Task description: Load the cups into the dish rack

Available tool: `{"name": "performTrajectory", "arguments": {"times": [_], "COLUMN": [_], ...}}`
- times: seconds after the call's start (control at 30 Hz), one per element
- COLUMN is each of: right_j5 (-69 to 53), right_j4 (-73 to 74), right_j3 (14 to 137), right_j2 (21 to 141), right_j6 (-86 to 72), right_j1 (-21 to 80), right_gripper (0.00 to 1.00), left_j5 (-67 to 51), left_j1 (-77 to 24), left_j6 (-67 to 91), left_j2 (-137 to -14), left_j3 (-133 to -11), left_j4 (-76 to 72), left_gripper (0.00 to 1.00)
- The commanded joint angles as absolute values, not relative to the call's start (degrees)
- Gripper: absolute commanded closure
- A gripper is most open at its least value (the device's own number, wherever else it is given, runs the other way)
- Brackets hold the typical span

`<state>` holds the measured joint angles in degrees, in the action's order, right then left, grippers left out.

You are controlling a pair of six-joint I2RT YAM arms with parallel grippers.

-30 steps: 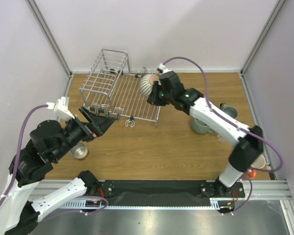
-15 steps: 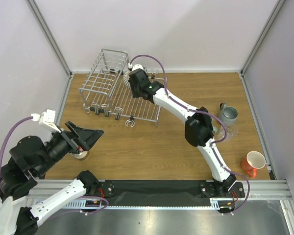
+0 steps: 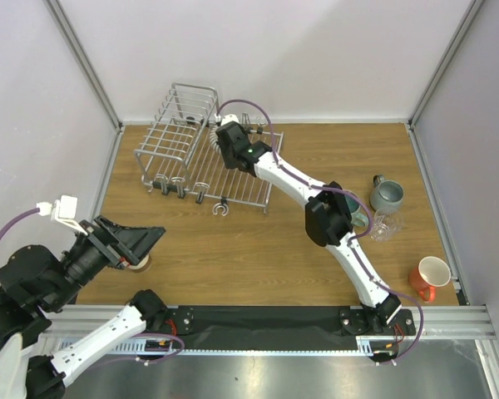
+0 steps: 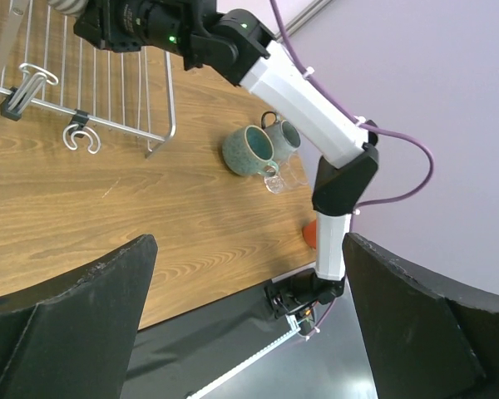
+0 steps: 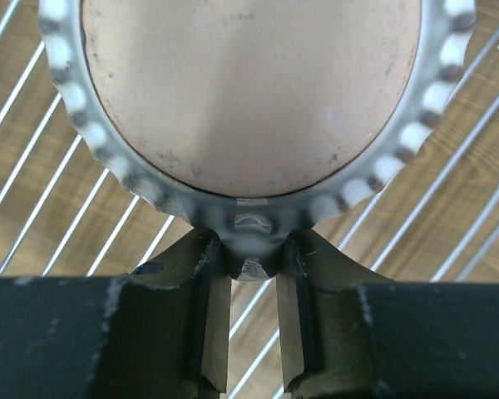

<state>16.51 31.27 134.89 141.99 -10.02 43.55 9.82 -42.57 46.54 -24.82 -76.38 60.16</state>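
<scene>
Wood-grain table (image 3: 258, 241), boxed in by pale lilac walls (image 3: 316, 50) and aluminium posts (image 3: 83, 62). Dish rack (image 3: 176, 137) at the far left corner. Over the rack's flat grid, right gripper (image 5: 254, 266) nearly closed, pinching the handle of the ribbed grey-white cup (image 5: 249, 91). Nearer than the rack and to its left, left gripper (image 4: 249, 249) spread wide, empty. Well right of the rack: teal mug (image 4: 248, 150), grey mug (image 3: 387, 197), clear glass (image 3: 385, 224), orange-red mug (image 3: 430, 276).

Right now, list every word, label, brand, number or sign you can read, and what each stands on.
No readable text.
The ribbed grey-white cup in the right gripper, the silver wire dish rack and the brown wooden table show no writing.
The pale strip by the left arm's base is too small to read.
</scene>
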Motion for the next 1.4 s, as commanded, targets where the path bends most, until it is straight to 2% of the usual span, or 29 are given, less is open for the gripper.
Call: {"name": "performTrajectory", "arguments": {"times": [0.0,0.7,1.07,1.27,1.3,1.37], "right_j5": [17.85,16.08,15.29,14.85,14.68,14.33], "right_j4": [25.76,21.36,21.1,21.09,21.01,21.18], "right_j3": [141.76,145.02,145.37,145.46,145.46,145.55], "right_j2": [143.78,148.97,150.56,150.82,150.73,150.82], "right_j6": [-10.02,-7.03,-7.03,-7.21,-7.38,-7.47], "right_j1": [42.19,39.02,38.23,37.88,37.88,37.97], "right_gripper": [1.0,0.97,0.88,0.7,0.63,0.62], "left_j5": [8.79,10.55,11.16,11.95,11.95,11.87], "left_j1": [-42.28,-42.28,-42.36,-42.36,-42.28,-42.28], "left_j6": [46.67,47.11,47.64,47.64,47.64,47.64], "left_j2": [-24.88,-23.29,-24.17,-23.99,-23.99,-24.26], "left_j3": [-75.33,-72.51,-70.93,-70.49,-70.4,-70.4], "left_j4": [57.93,55.29,54.94,54.84,54.84,55.02], "left_gripper": [0.0,0.0,0.0,0.0,0.0,0.0]}}
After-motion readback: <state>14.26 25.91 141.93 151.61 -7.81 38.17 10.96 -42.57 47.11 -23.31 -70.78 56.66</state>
